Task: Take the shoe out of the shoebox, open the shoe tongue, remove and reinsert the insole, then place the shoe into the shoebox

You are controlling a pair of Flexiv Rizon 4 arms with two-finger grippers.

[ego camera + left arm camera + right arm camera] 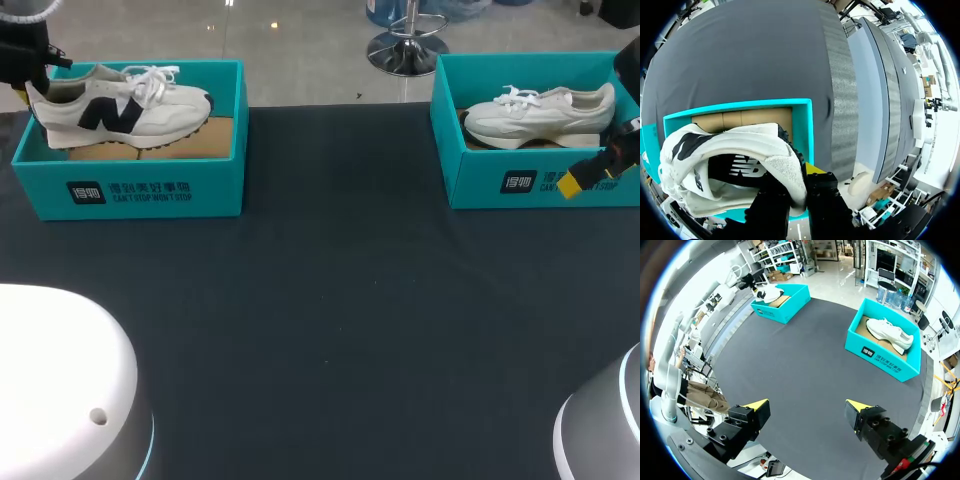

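Note:
A white shoe with a black logo (pixel 120 105) is held over the left teal shoebox (pixel 130 190), its toe toward the box's right wall. My left gripper (pixel 25 85) is at the heel. In the left wrist view the left gripper (pixel 802 180) is shut on the heel collar of the shoe (pixel 740 150), above the box (pixel 807 125) and its cardboard floor. My right gripper (pixel 590 175) hangs in front of the right box, open and holding nothing. The right wrist view shows the right gripper (pixel 807 407) spread wide, high over the table.
A second teal shoebox (pixel 530 180) at the back right holds an all-white shoe (pixel 540 115). This box (pixel 880 352) and the left box (pixel 782 307) both lie far ahead of the right gripper. Dark cloth (pixel 340 300) covers the table between the boxes.

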